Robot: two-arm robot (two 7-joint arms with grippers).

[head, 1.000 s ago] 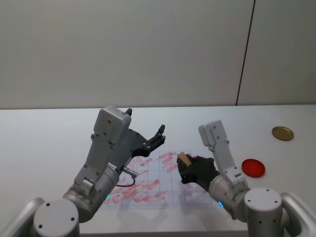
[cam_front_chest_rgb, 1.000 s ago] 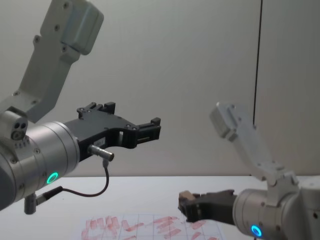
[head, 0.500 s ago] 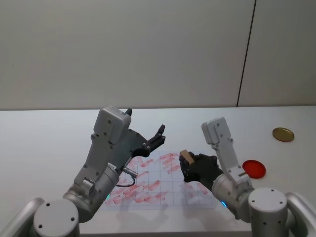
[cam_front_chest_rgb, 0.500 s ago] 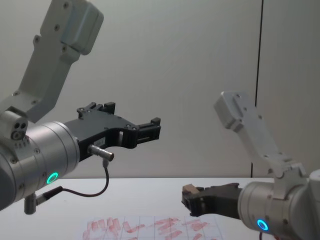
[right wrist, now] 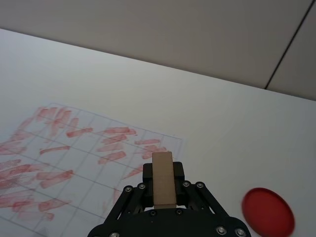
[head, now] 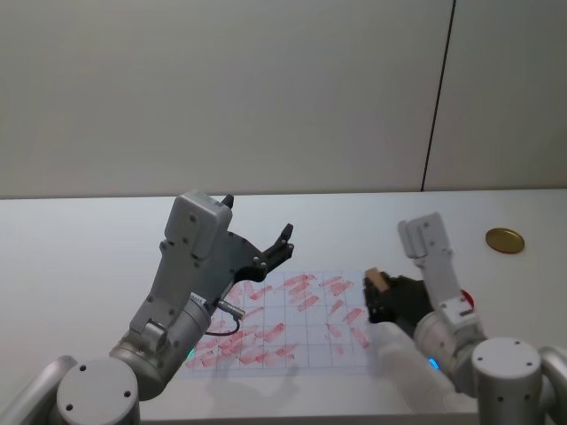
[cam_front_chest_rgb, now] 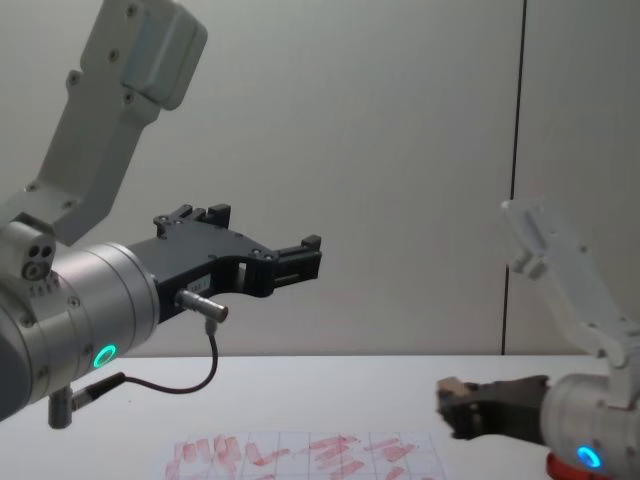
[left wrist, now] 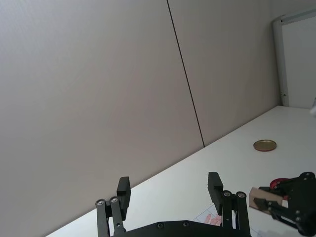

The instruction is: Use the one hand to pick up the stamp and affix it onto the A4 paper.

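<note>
The stamp [head: 376, 277], a small tan wooden block, is clamped in my right gripper [head: 378, 297], the black two-finger one with the blue-lit ring. It hovers above the table at the right edge of the A4 paper [head: 292, 319], a gridded white sheet covered in red smudges. The right wrist view has the stamp [right wrist: 163, 180] upright in the right gripper [right wrist: 163, 173], with the A4 paper [right wrist: 74, 148] beyond it. From the chest, the stamp [cam_front_chest_rgb: 447, 385] sticks out of the right gripper [cam_front_chest_rgb: 457, 405] above the paper [cam_front_chest_rgb: 300, 455]. My left gripper [head: 259, 220] hangs open and empty over the paper's left half.
A red round ink pad [right wrist: 268, 211] lies just right of the right gripper, mostly hidden behind the arm from the head. A gold-brown disc [head: 504, 239] rests at the far right of the white table [head: 80, 257]. The raised left arm [cam_front_chest_rgb: 120, 300] stands high on the left.
My right gripper has carried the stamp to the right, from over the paper's middle to its right edge, nearer the ink pad. The left arm has stayed still.
</note>
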